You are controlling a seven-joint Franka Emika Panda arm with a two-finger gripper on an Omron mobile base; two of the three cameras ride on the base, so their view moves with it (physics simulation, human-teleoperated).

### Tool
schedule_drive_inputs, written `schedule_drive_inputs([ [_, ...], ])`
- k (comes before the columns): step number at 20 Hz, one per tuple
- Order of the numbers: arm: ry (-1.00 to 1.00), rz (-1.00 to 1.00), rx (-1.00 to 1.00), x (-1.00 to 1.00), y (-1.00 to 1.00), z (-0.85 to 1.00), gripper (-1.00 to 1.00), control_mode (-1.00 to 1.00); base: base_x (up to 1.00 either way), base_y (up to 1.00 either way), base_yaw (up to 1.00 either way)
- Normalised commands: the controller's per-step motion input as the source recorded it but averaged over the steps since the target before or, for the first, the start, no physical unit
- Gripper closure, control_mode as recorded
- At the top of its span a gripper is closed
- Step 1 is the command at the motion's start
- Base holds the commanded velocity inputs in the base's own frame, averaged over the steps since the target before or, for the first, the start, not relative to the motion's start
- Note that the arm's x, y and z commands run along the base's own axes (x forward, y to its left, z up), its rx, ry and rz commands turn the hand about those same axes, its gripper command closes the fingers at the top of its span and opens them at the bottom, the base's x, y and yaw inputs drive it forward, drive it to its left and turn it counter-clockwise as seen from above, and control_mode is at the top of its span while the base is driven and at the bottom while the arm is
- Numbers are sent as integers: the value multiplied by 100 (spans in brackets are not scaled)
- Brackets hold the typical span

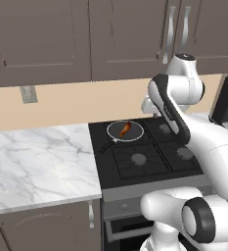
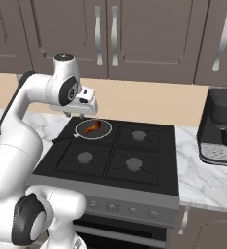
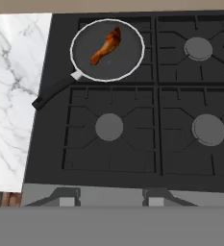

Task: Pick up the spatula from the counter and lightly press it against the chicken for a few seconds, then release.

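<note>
the claw (image 2: 75,115) hung in the air high over the front edge of the stove (image 2: 110,163), well in front of the pan (image 3: 125,65) and clear of it. in the right base view its fingers were small and partly tucked under the white hand, so i could not tell how far apart they stood. nothing seemed to be gripped between them, though the view was too poor to be sure.

the pan sat on the stove's back left burner, with a pale rim and a dark inside. its black handle (image 3: 56,91) ran toward the front left, and its end reached the stove's left edge, where the marble counter (image 3: 7,96) began. the chicken (image 3: 106,46), a browned piece with one narrow end, lay flat near the middle of the pan, well inside the rim.

the other three burners (image 3: 208,129) showed round grey caps under black grates. a row of knobs (image 2: 112,207) ran along the stove's front edge. a second stretch of marble lay to the right of the stove, and a dark coffee machine (image 2: 222,129) stood toward its back edge. brown cabinets (image 1: 47,39) hung above, and a grey wall socket (image 1: 28,94) sat on the beige wall behind the left counter.
</note>
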Motion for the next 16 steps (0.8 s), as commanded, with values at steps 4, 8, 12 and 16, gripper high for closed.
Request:
schedule_drive_inputs([
  [4,-4,0,0,-4,0,0,-100,-100,0,0,0],
  [8,-1,0,0,-2,2,0,-100,-100,0,0,0],
  [12,-6,0,0,-21,-1,0,-100,-100,0,0,0],
  [16,-10,-3,1,-44,-34,0,-100,-100,0,0,0],
])
